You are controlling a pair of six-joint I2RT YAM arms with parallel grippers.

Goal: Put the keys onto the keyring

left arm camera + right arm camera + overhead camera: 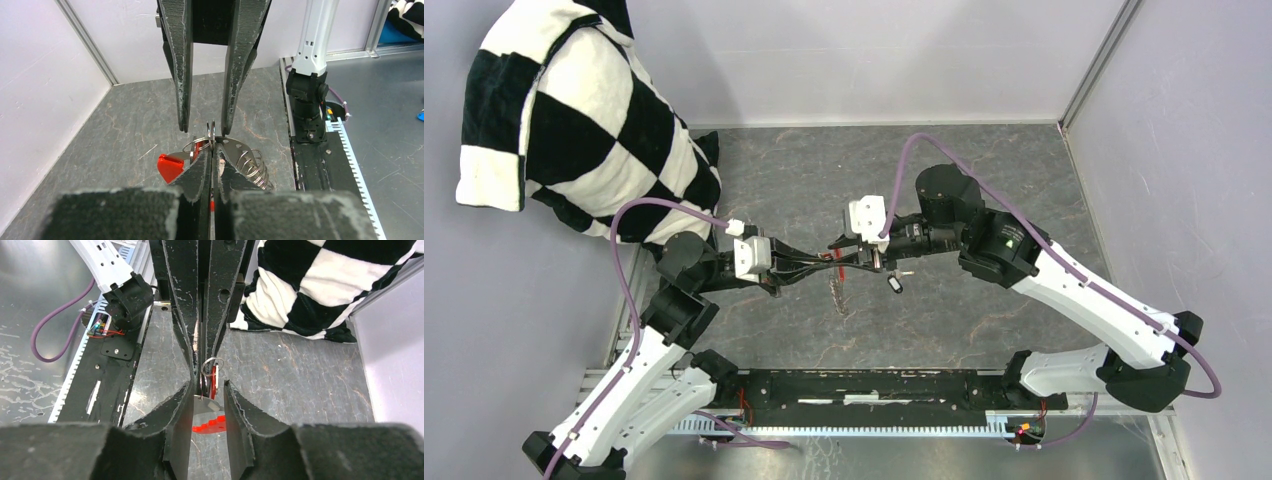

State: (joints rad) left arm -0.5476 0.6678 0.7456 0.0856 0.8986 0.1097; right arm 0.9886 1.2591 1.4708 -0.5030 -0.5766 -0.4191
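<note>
At the far left of the overhead view a black-and-white checked cloth hangs over the corner of the grey table. The left arm reaches rightward from there, and the left gripper meets the right gripper above the middle of the table. From this height only a strip of red and a wire coil show between them, and how either one is set cannot be read.

The left wrist camera fills that in. The left gripper has its fingers pressed together on the thin silvery keyring, which stands upright and edge-on just past the tips. The right gripper comes in from above with its fingers parted, one on each side of the ring. A red piece sits left of the clamped fingers and a wire coil to their right. Whether that red is key head or fob cannot be told.

The right wrist camera looks the opposite way. The keyring hangs from the closed left gripper and dangles in the gap of the right gripper.

Further right, seen only from overhead, a black-headed key hangs in the air just beside the grippers.
</note>
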